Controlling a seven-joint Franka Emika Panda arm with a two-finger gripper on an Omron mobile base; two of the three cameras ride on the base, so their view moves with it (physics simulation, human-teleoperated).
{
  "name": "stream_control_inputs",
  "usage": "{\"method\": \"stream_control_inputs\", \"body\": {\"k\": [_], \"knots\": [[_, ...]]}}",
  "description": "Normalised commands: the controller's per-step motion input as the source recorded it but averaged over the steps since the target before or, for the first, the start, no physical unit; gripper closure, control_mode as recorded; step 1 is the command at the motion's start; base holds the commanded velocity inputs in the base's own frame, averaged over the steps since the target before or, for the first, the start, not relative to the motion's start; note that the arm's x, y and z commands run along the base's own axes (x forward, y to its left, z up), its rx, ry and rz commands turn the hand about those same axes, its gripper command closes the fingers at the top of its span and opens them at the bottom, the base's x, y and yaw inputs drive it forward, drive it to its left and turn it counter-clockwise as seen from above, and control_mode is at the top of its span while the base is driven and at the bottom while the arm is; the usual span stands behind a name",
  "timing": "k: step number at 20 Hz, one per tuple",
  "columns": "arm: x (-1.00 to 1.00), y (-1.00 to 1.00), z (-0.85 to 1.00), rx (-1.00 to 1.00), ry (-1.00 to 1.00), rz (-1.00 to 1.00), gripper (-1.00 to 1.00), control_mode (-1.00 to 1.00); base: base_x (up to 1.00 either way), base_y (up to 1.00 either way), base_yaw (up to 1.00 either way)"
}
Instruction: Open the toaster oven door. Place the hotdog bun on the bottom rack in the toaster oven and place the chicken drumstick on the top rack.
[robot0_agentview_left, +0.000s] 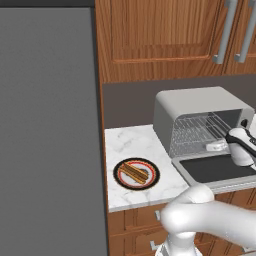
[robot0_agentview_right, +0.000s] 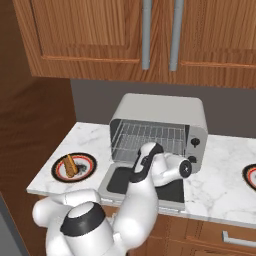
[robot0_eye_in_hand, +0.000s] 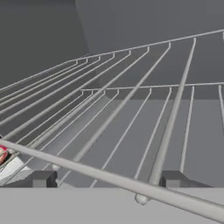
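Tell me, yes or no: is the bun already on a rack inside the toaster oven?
No; the bun lies on the plate, left of the oven.

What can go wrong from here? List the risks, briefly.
1. The open claw sits right at the front wire of the rack. Closing or pulling back now may snag that wire and drag the rack out.
2. The arm reaches over the lowered toaster oven door. A low retreat toward the hotdog bun could press down on the door.
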Motion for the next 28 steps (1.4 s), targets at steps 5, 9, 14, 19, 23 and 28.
{"method": "stream_control_inputs", "body": {"k": [5, 9, 14, 19, 23, 28], "knots": [[-0.61, 0.0, -0.74, -0.11, 0.11, -0.09, -1.0, -1.0, 0.0, 0.0, 0.0], [-0.59, 0.0, -0.75, -0.12, 0.14, -0.09, -1.0, -1.0, 0.0, 0.0, 0.0], [-0.6, 0.0, -0.75, -0.13, 0.16, -0.09, -1.0, -1.0, 0.0, 0.0, 0.0], [-0.59, 0.0, -0.76, -0.14, 0.2, -0.1, -1.0, -1.0, 0.0, 0.0, 0.0], [-0.6, 0.0, -0.77, -0.14, 0.19, -0.1, -1.0, -1.0, 0.0, 0.0, 0.0], [-0.48, 0.0, -0.61, -0.08, 0.16, -0.1, -1.0, -1.0, 0.0, 0.0, 0.0]]}}
